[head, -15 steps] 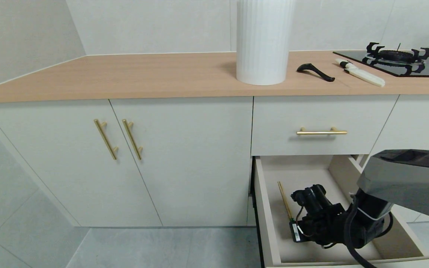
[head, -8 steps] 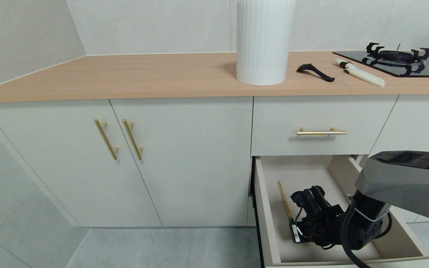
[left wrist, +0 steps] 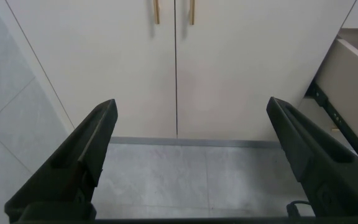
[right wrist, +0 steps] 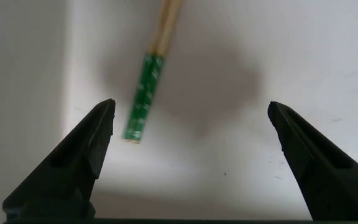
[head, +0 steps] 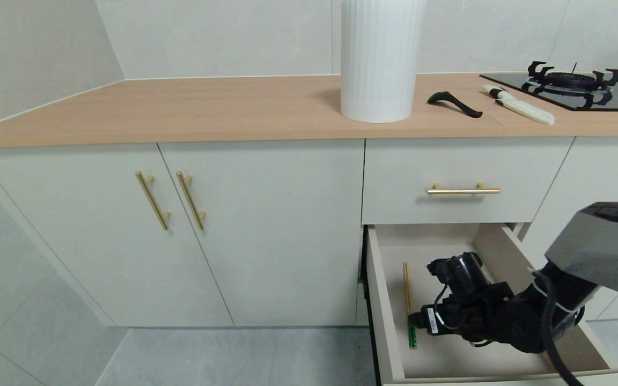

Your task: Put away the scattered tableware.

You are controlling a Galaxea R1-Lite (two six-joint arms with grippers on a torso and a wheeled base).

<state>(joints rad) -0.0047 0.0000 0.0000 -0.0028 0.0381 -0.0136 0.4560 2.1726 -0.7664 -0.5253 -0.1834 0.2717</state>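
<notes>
Pale grey tiled walls meet in a corner behind a wood-topped desk [head: 207, 112], and grey tiles cover the floor [head: 234, 356]. Toward 1 o'clock in the head view a tall white ribbed cylinder [head: 377, 59] stands on the desk (its top is cut off by the frame). At its 3 o'clock lie a curved black utensil [head: 454, 103] and a white knife [head: 518, 105], then a black gas hob [head: 572, 86].

At 5 o'clock, under a shut drawer with a brass handle [head: 463, 190], the lower drawer [head: 384, 300] stands pulled out. The chopsticks [head: 409, 305] lie on its floor near the 9 o'clock wall, green ends toward the front, gripped by nothing.

The right end effector [right wrist: 188, 118] hovers just beside them, spread wide and empty; in the head view a black fingertip shows across the chopsticks. The left end effector [left wrist: 191, 118] is spread too, over the floor, facing the cabinet doors [left wrist: 176, 62].
</notes>
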